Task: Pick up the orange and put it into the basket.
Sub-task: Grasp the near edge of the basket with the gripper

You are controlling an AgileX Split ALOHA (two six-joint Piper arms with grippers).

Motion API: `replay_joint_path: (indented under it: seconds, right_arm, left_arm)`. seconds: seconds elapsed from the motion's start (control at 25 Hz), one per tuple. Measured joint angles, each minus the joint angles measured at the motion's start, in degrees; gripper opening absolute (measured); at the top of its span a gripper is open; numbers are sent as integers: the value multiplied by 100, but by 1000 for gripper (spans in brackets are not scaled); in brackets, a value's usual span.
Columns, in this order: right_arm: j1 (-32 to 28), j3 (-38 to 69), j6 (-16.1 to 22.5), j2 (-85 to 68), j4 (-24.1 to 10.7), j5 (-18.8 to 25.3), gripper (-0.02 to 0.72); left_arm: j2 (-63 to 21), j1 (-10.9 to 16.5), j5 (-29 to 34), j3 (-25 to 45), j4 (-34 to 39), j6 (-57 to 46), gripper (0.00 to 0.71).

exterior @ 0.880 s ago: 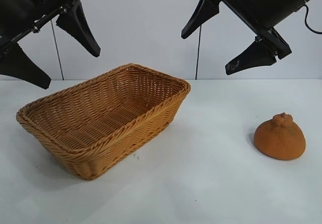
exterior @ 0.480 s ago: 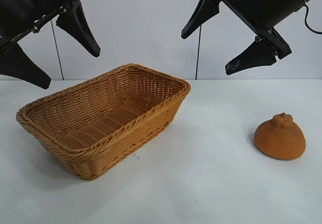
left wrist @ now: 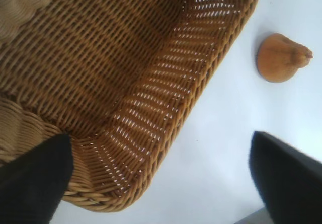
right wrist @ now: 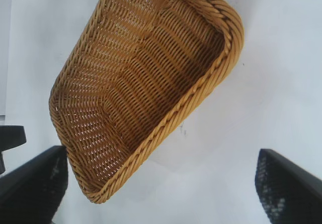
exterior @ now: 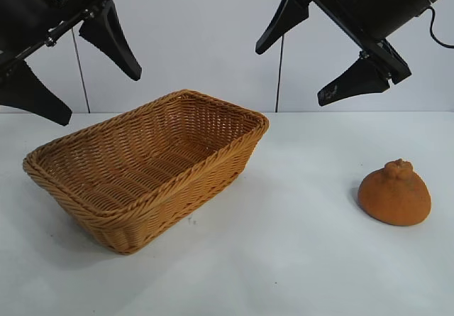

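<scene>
A dull-orange, rough-skinned orange [exterior: 394,193] with a knobby top rests on the white table at the right; it also shows in the left wrist view as the orange [left wrist: 280,57]. The tan wicker basket [exterior: 106,213] stands at the left-centre of the table with nothing in it, seen too as the basket [left wrist: 221,68] and the basket [right wrist: 166,128]. My left gripper [exterior: 79,76] hangs open high above the basket's left end. High above the table between basket and orange, my right gripper [exterior: 294,73] is open and holds nothing.
The white table [exterior: 284,259] spreads in front of and between the basket and the orange. A white panelled wall [exterior: 206,39] stands behind the table.
</scene>
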Motion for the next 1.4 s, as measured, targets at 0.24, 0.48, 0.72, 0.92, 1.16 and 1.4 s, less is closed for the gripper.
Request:
replay_joint_path:
  seconds: [0.24, 0.48, 0.72, 0.92, 1.16, 1.4]
  right_arm:
    - [0, 0, 13, 0, 0, 0, 694]
    - [0, 0, 13, 0, 0, 0, 694]
    - [0, 0, 13, 0, 0, 0, 694]
    - [0, 0, 13, 0, 0, 5, 694]
    - [0, 0, 13, 0, 0, 44, 694]
    - [0, 0, 13, 0, 0, 44, 694]
  left_arm:
    - [-22, 34, 0, 0, 20, 0, 672]
    - [-547, 47, 307, 0, 769, -523, 672]
    - [-978, -231, 607, -6, 1729, -2259, 672]
    - [-978, -556, 357, 244, 2814, -4472, 672]
    - [-978, -563, 193, 531, 3384, -5682, 672]
    - [-952, -563, 193, 531, 3295, -5862, 672]
